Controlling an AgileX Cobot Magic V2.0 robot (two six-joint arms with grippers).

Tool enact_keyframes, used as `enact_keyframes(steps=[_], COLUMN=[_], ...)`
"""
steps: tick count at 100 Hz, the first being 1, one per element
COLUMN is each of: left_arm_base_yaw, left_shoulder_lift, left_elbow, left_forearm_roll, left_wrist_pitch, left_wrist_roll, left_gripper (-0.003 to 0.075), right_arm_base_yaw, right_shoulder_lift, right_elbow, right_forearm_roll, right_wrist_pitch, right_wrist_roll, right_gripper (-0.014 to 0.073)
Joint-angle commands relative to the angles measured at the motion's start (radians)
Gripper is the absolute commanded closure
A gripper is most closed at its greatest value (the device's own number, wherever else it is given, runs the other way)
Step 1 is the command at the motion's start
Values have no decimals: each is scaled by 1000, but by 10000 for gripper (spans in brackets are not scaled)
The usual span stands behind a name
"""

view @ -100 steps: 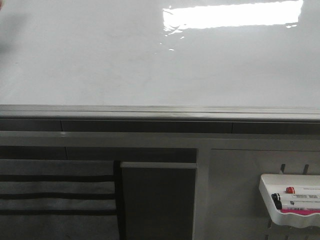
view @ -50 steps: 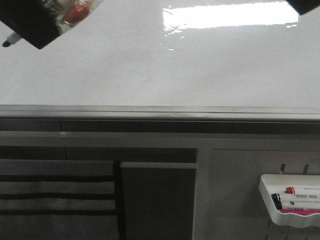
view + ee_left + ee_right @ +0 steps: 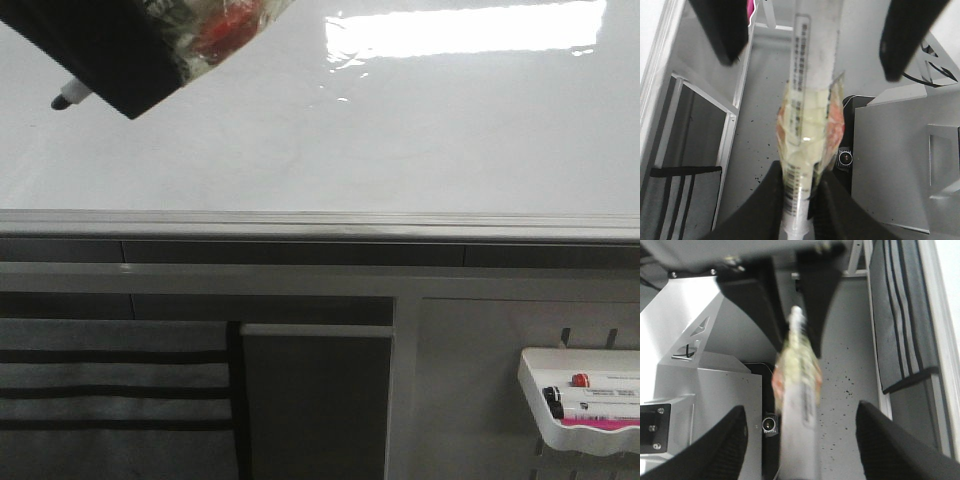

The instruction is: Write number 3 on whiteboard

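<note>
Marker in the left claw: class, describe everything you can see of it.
The marker has a white barrel with a printed label strip and a dark tip. Crinkled clear tape with red-orange patches wraps its middle. The left claw is shut on it. In the front view it slants over the whiteboard; whether the tip touches is unclear.

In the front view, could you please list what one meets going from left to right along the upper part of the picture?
Marker tip → left tool holding the marker → red patch under clear tape → bright glare on the whiteboard.
</note>
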Motion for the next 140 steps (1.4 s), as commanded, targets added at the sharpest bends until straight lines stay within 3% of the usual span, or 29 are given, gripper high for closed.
enact_keyframes(steps=[1, 10, 29, 73, 82, 97, 104, 111, 140], left_arm_base_yaw=[-9, -9, -9, -9, -9, 0, 23, 54, 200], left_shoulder_lift=[-27, -27, -27, -27, -27, -30, -40, -68, -283], left_elbow=[-34, -34, -34, -34, -34, -38, -38, -38, 56], left_forearm_roll=[-43, -43, -43, -43, -43, -43, -41, -41, -41], left_wrist_pitch=[-27, -29, -30, -35, -35, -56, -58, -58, -181], left_wrist_roll=[3, 5, 15, 15, 15, 12, -10, -42, -121], left_gripper=[714, 714, 714, 703, 631, 381, 327, 332, 333], right_arm_base_yaw=[18, 18, 18, 18, 18, 18, 18, 13, -26], right_shoulder_lift=[-15, -15, -15, -15, -15, -19, -37, -61, -224], right_elbow=[-46, -46, -46, -46, -46, -57, -59, -59, 35], right_forearm_roll=[18, 15, 10, 10, 10, -19, -66, -149, -518], right_wrist_pitch=[-28, -43, -45, -32, -32, -37, -61, -65, -82], right_wrist_roll=[-41, -44, -44, -44, -44, -31, 13, 96, 630], right_gripper=[176, 188, 354, 557, 571, 573, 573, 573, 573])
